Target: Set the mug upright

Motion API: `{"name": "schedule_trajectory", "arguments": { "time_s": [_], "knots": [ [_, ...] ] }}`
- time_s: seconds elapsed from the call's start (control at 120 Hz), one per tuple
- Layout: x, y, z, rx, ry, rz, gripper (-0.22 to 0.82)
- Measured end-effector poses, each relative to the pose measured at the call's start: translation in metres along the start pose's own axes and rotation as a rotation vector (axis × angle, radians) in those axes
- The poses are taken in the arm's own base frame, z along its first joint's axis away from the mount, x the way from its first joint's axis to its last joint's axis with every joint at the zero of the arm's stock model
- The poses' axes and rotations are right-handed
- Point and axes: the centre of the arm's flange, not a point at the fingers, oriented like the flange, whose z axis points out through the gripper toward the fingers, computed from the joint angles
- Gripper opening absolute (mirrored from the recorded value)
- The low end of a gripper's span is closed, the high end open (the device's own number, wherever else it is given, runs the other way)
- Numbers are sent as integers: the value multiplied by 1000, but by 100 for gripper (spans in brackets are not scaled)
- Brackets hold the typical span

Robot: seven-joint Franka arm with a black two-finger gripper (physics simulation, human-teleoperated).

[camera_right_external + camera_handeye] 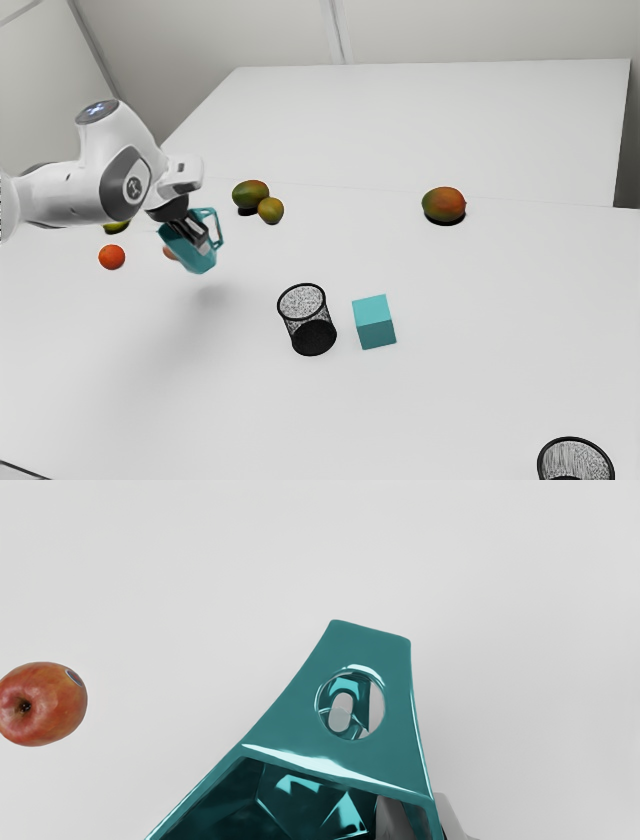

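- Far end of the exterior view's left: an orange fruit [112, 257], plus an apple [42, 704] partly behind the mug. Neither's my problem.
- Next, the mug [188, 247], up off the desk [450, 400] and tilted. My gripper [203, 238] is clamped on its wall, one finger inside, one outside. So grip and lift: sorted. Upright: nope. I reckon what's left is levelling it, lowering it base-down and letting go.
- Further right, a mesh cup [307, 320] and then a teal cube [374, 321], both well apart from the mug.
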Motion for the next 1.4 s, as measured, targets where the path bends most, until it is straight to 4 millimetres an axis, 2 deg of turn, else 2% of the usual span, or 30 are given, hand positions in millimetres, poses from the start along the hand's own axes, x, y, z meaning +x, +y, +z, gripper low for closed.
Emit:
{"name": "schedule_trajectory", "arguments": {
  "time_s": [0.108, 0.217, 0.625, 0.8, 0.85, 0.958, 1.042, 1.142, 1.258, 1.325, 1.4],
  "knots": [
    [8, 18, 3, -7, 2, 10, -14],
    [6, 23, 10, -15, -5, -8, -14],
    [-19, 2, 35, -22, -31, -128, -14],
    [-24, -4, 37, -19, -27, -160, -12],
    [-25, -5, 38, -19, -26, -167, -6],
    [-26, -7, 39, -17, -28, -176, 18],
    [-27, -9, 38, -15, -27, -182, 32],
    [-27, -10, 38, -14, -26, -187, 43],
    [-25, -11, 34, -9, -19, -191, 50],
    [-17, -14, 20, 0, -4, -189, 53],
    [4, -19, -16, 4, 10, -183, 55]
  ]
}}
